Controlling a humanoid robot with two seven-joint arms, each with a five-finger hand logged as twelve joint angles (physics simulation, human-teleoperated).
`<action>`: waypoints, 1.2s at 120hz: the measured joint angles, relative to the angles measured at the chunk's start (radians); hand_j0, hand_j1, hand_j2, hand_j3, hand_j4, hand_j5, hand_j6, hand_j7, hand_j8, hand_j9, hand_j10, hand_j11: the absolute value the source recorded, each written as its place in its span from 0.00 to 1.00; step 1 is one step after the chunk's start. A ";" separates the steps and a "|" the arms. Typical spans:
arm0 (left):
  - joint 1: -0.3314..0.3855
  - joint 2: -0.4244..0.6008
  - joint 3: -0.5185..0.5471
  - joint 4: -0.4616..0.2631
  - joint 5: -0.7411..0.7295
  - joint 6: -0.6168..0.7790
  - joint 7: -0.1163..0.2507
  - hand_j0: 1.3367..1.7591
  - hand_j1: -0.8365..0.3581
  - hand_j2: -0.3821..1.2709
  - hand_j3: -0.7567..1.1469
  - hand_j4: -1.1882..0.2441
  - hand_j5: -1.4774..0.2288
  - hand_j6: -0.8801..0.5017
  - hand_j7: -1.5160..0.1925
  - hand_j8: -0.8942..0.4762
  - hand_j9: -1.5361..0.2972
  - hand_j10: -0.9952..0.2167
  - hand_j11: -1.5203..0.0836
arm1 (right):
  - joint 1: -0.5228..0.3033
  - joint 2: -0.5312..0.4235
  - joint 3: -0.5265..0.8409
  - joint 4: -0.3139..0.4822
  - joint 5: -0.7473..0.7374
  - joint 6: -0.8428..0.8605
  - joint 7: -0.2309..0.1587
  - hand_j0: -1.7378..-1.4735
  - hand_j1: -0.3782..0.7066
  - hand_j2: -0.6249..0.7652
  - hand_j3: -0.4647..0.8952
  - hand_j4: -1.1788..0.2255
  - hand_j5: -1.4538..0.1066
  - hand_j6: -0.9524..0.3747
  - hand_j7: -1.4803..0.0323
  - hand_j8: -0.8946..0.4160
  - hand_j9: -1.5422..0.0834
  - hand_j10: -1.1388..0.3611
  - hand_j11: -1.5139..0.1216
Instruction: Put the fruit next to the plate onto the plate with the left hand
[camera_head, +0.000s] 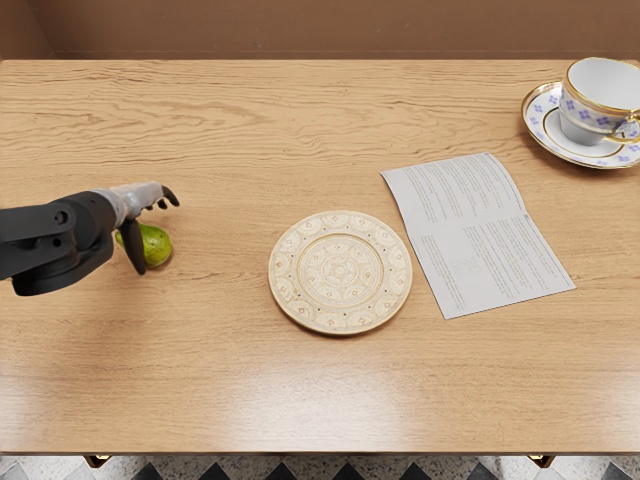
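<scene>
Light-brown wooden table (200, 380) is being viewed at a slant; its far edge is seen along the top, its near edge low in the frame.

Small yellow-green rounded fruit (156, 245) is being kept on the table near the left side, well apart from the round cream plate with embossed rings (340, 271). Only bare wood is being shown between fruit and plate.

The fruit is being partly covered by the left hand (140, 205), so its long axis and pointing cannot be told.

The hand is being held wide over the fruit: dark fingers (166, 198) spread toward the right, thumb hanging down across the fruit's left face. No closed grip is being shown.

Right of the plate, a white printed paper sheet (476, 232) is lying close by, tilted. A gold-rimmed white cup (598, 98) is being carried by its blue-flowered saucer (545, 125) at the far right corner.
</scene>
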 joint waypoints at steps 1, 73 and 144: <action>0.001 0.000 0.000 0.000 0.000 0.000 0.000 0.76 0.74 0.26 0.40 0.65 0.67 0.45 0.69 0.46 0.66 0.61 0.74 | 0.000 0.000 0.000 0.000 0.000 0.000 0.000 0.30 0.06 0.45 0.34 0.82 0.91 0.70 0.96 0.66 0.93 0.74 0.90; 0.017 0.011 0.000 0.000 0.001 -0.001 0.000 0.76 0.62 0.28 0.40 0.57 0.58 0.37 0.61 0.38 0.58 0.51 0.65 | 0.000 0.000 0.001 -0.010 0.001 0.001 0.000 0.30 0.06 0.45 0.34 0.82 0.91 0.70 0.96 0.66 0.93 0.74 0.90; 0.022 0.011 0.000 0.003 -0.002 -0.004 0.000 0.75 0.56 0.27 0.40 0.50 0.50 0.30 0.52 0.31 0.50 0.43 0.56 | 0.000 0.000 0.001 -0.015 0.001 0.001 0.000 0.30 0.06 0.45 0.34 0.82 0.91 0.70 0.96 0.66 0.93 0.74 0.90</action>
